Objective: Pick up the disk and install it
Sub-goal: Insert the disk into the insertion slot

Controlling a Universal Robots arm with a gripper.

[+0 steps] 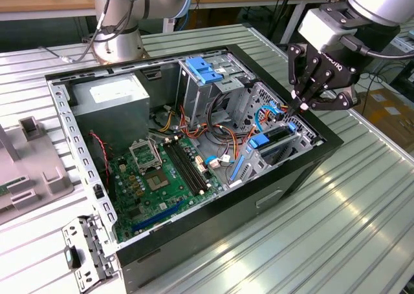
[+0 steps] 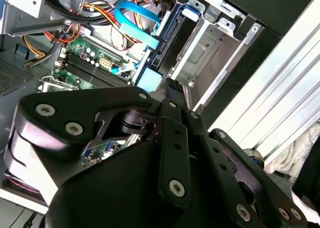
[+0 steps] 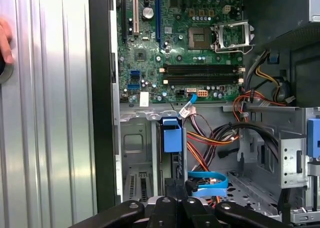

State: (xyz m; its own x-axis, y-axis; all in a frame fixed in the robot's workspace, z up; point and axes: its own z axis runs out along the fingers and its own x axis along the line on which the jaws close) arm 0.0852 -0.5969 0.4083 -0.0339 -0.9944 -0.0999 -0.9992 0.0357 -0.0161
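Disk point(image 3: 171, 138) sits in its bay point(image 3: 137, 153); closed hand point(image 1: 299, 105) hovers just above.

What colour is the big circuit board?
The circuit board is green, clearest in the first wrist view.

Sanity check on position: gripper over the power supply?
No, the gripper sits at the drive bay on the exterior view's right, far from the power supply.

Flat silver-metal hard drive point(image 1: 275, 137) with a blue plastic tab stands edge-on in its bay point(image 1: 294, 134), label hidden. A person's hand point(image 3: 4, 37) is cut off at the first wrist view's edge.
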